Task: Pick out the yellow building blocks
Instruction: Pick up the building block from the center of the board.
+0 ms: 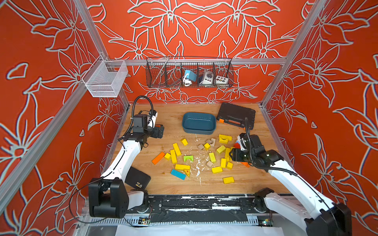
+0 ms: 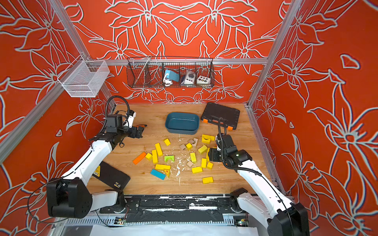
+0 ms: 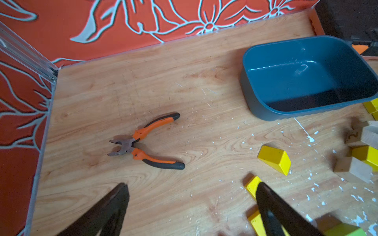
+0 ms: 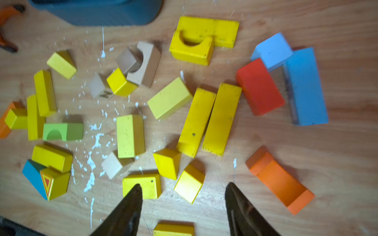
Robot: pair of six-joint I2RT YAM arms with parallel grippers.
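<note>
Several yellow building blocks lie scattered mid-table in both top views: long bars (image 1: 176, 149), an arch (image 1: 224, 139) and a red-edged triangle (image 1: 187, 172). My right gripper (image 1: 233, 156) hangs over the right side of the pile. In the right wrist view it (image 4: 184, 187) is open with nothing between its fingers. A yellow cube (image 4: 189, 183) lies just ahead of them, beside two long bars (image 4: 196, 122). My left gripper (image 1: 161, 131) is open and empty at the table's left. In the left wrist view it (image 3: 192, 186) is over bare wood, near a yellow block (image 3: 275, 158).
A blue bin (image 1: 199, 131) stands behind the pile. A black tool case (image 1: 235, 114) is at the back right and a black box (image 1: 137, 177) at the front left. Pliers (image 3: 143, 141) lie at the left. A lime-green arch (image 1: 188, 158), orange (image 1: 158, 157), blue (image 1: 178, 174) and tan blocks (image 1: 209, 164) are mixed in.
</note>
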